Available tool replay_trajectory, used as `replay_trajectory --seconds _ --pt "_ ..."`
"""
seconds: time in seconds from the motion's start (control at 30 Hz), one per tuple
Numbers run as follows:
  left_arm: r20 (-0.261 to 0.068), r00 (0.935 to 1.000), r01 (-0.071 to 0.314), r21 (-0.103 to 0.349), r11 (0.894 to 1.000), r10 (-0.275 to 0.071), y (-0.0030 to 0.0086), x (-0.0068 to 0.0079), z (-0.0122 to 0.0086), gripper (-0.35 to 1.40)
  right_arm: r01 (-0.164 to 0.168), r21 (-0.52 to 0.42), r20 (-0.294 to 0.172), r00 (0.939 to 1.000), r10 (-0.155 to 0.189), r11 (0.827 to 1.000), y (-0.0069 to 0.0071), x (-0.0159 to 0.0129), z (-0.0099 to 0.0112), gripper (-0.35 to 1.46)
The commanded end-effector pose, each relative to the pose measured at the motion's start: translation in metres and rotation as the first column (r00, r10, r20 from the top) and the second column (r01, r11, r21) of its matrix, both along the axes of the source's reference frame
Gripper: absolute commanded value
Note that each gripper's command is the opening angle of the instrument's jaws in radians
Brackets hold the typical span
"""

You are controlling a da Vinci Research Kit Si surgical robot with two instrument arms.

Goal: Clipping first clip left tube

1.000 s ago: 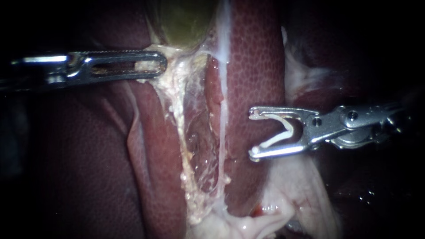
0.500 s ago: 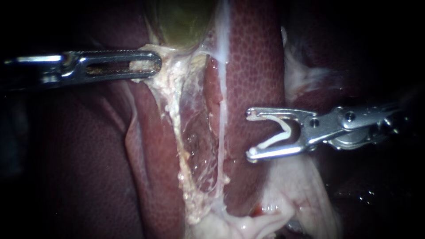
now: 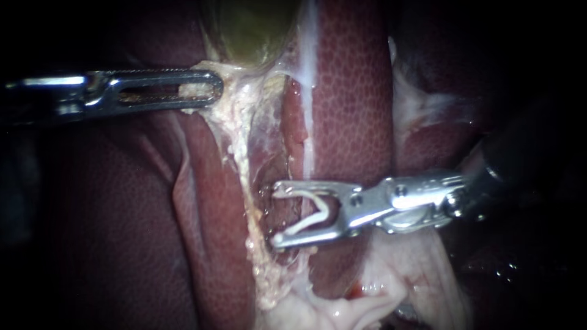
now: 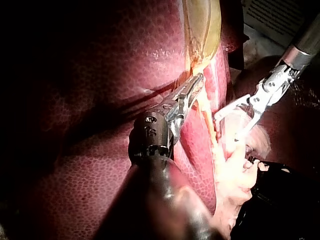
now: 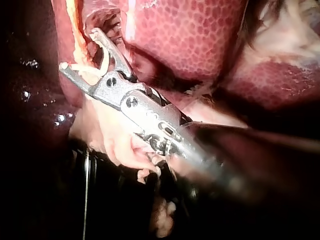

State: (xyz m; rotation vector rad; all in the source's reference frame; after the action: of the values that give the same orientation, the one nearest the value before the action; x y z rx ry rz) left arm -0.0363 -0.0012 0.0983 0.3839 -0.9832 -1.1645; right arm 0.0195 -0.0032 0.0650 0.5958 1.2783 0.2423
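My left instrument (image 3: 205, 90) comes in from the left, its jaws shut on pale tissue at the neck of the green gallbladder (image 3: 251, 27), and holds it leftward. The left tube (image 3: 243, 156), a fatty whitish strand, runs down from there. Beside it runs the thin white right tube (image 3: 306, 153). My right instrument (image 3: 276, 214) stands with jaws wide apart, gripping a white V-shaped clip (image 3: 318, 211). Its tips lie just right of the left tube, and the right tube crosses at the jaws. The right wrist view shows the same jaws (image 5: 77, 50) and clip (image 5: 95, 67) against the strands.
Mottled red liver (image 3: 354, 91) lies right of the tubes, with darker liver (image 3: 110, 232) to the left. Pale loose tissue (image 3: 391, 275) bunches below the right instrument. The left wrist view shows both instruments (image 4: 197, 85) (image 4: 227, 127) close together at the tubes.
My right instrument has moved left and down, from over the liver to the tubes, still carrying the clip. The left instrument has held its grip, hardly moving.
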Motion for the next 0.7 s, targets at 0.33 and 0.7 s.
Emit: replay_trajectory --seconds 0.33,0.7 --pt "0.0 1.0 0.001 0.0 1.0 -0.001 0.0 0.0 0.0 -0.35 0.019 0.022 -0.004 0.9998 -0.019 1.0 -0.0013 0.0023 0.0015 0.6" --pt "-0.001 1.0 0.001 0.0 1.0 -0.001 0.0 0.0 0.0001 -0.35 0.042 0.106 -0.047 0.9982 -0.037 0.993 -0.0018 0.0029 0.0017 0.6"
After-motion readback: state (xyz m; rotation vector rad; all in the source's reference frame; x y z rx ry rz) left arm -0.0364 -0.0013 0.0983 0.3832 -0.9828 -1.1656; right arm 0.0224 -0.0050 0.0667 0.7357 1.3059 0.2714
